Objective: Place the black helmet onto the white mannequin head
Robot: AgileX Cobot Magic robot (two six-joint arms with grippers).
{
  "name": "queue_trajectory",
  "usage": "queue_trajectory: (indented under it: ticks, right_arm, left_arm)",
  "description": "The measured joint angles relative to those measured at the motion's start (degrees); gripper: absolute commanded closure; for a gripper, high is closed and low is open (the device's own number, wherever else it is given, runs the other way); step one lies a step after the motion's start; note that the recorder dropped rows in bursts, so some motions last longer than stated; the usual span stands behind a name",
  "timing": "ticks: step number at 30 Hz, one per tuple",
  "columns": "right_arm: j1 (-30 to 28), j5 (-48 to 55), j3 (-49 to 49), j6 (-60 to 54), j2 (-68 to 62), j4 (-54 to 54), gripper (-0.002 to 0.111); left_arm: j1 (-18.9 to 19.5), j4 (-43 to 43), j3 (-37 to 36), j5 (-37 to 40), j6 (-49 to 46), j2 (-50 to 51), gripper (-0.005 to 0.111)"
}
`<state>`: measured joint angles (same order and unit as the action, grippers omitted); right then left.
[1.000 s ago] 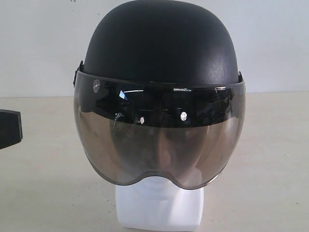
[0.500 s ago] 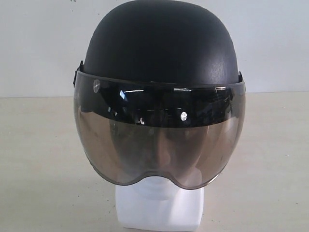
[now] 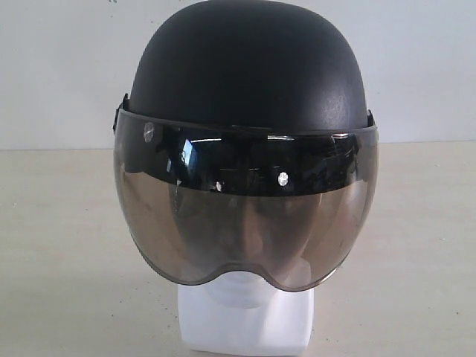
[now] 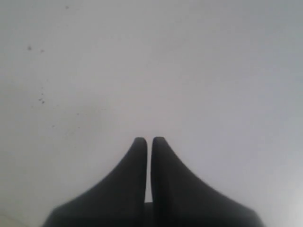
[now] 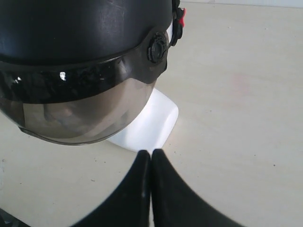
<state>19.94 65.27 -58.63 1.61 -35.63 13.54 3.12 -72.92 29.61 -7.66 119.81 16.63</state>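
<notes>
The black helmet [image 3: 245, 67] sits on the white mannequin head [image 3: 245, 320], its smoky visor [image 3: 245, 216] down over the face; only the chin and squarish base show below. Neither gripper shows in the exterior view. In the right wrist view the helmet [image 5: 80, 28] fills the upper part, with a red buckle [image 5: 180, 14] at its side and the white base [image 5: 149, 125] under the visor. My right gripper [image 5: 151, 153] is shut and empty, apart from the base. My left gripper [image 4: 148, 141] is shut, with nothing between its fingers, facing a blank pale surface.
The beige tabletop [image 3: 67, 245] stretches to both sides of the mannequin, with a pale wall [image 3: 59, 67] behind. Bare tabletop [image 5: 236, 94] lies beside the base in the right wrist view.
A dark gripper part at the left edge of the exterior view one second ago has withdrawn out of frame. The helmet and head have not moved.
</notes>
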Motion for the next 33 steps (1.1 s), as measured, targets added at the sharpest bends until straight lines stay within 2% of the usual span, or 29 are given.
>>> queue_trajectory:
  ticks: [3,8,10,13,15,17,19,23,27,33]
  right_arm:
    - [0.00,0.00,0.00,0.00,0.00,0.00,0.109]
    - [0.00,0.00,0.00,0.00,0.00,0.00,0.109]
    - [0.00,0.00,0.00,0.00,0.00,0.00,0.109]
    - [0.00,0.00,0.00,0.00,0.00,0.00,0.109]
    - [0.00,0.00,0.00,-0.11,0.00,0.00,0.109]
    - [0.00,0.00,0.00,-0.11,0.00,0.00,0.109]
    - [0.00,0.00,0.00,-0.11,0.00,-0.11,0.109]
    - [0.00,0.00,0.00,-0.11,0.00,-0.22,0.109]
    - [0.00,0.00,0.00,-0.11,0.00,-0.22,0.109]
    - [0.00,0.00,0.00,-0.11,0.00,-0.22,0.109]
  left_arm:
    - [-0.52,12.87,-4.03,5.53,0.10,-1.13,0.102]
    - [-0.75,45.69,-14.29,14.72,0.26,-1.87,0.102]
    - [-0.75,51.67,-16.98,15.09,0.26,-2.97,0.102]
    - [-0.85,50.74,-18.11,15.09,0.39,-4.77,0.102]
    - [-0.85,39.18,-18.26,13.82,-0.35,-6.24,0.102]
    - [-1.03,33.93,-18.68,10.84,-0.15,-7.28,0.102]
    - [-1.49,41.56,-20.20,7.66,0.11,-8.36,0.102]
    - [-1.48,55.41,-20.75,6.39,0.11,-10.96,0.102]
    - [-1.48,60.31,-20.75,5.44,0.11,-12.80,0.102]
    - [-1.48,61.31,-20.75,2.06,-3.14,-14.62,0.102]
